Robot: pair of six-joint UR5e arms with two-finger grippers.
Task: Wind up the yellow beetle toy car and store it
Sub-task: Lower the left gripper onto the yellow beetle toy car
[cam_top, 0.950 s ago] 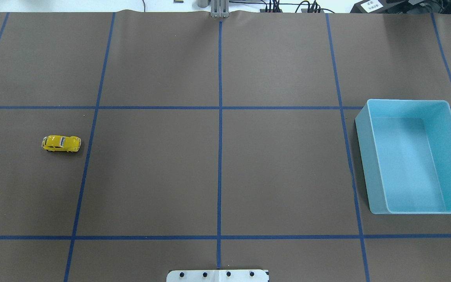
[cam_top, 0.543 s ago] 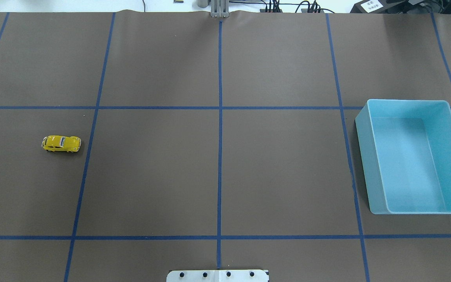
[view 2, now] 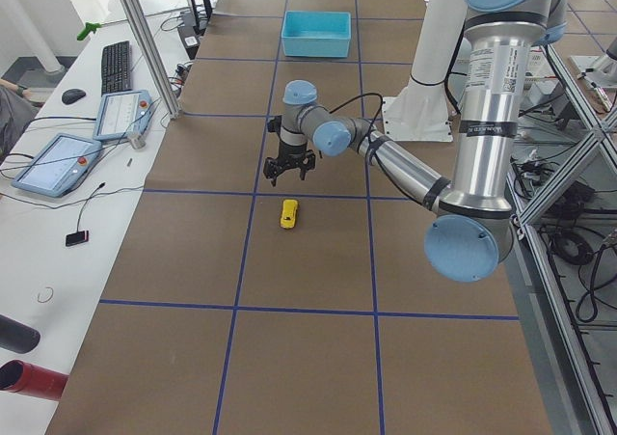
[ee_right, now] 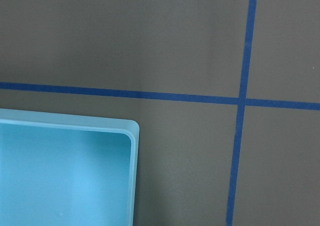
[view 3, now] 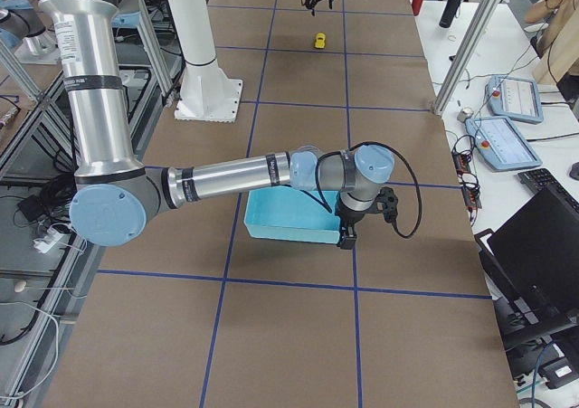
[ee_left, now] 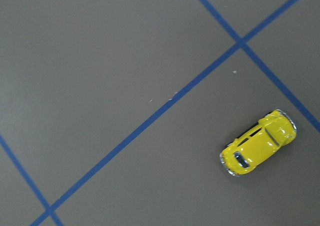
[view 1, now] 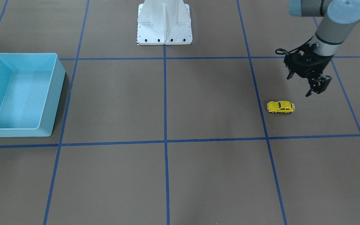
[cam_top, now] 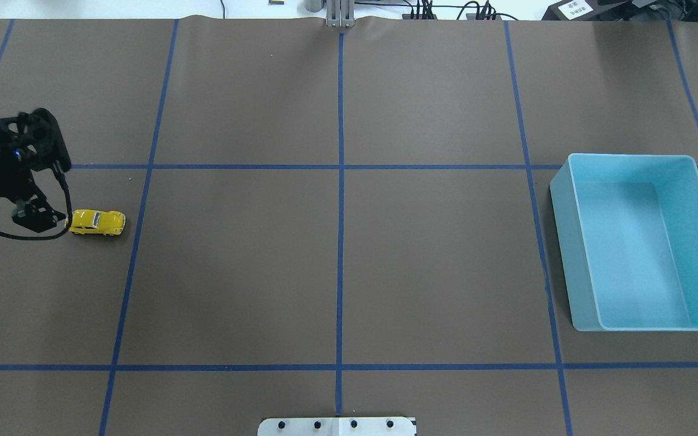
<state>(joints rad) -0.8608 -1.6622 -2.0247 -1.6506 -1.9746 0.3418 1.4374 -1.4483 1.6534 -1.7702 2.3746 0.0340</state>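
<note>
The yellow beetle toy car stands on its wheels on the brown mat at the left; it also shows in the front view, the side views and the left wrist view. My left gripper hangs above the mat just beside the car, apart from it, with its jaws open and empty. The light blue bin is empty at the right. My right gripper hangs at the bin's outer corner; I cannot tell whether it is open or shut.
The white robot base plate sits at the middle of the near edge. Blue tape lines divide the mat into squares. A side desk with tablets and a keyboard runs along the table's far side.
My left arm has come into the overhead view from the left and its gripper now hangs beside the car. The car and the bin have not moved.
</note>
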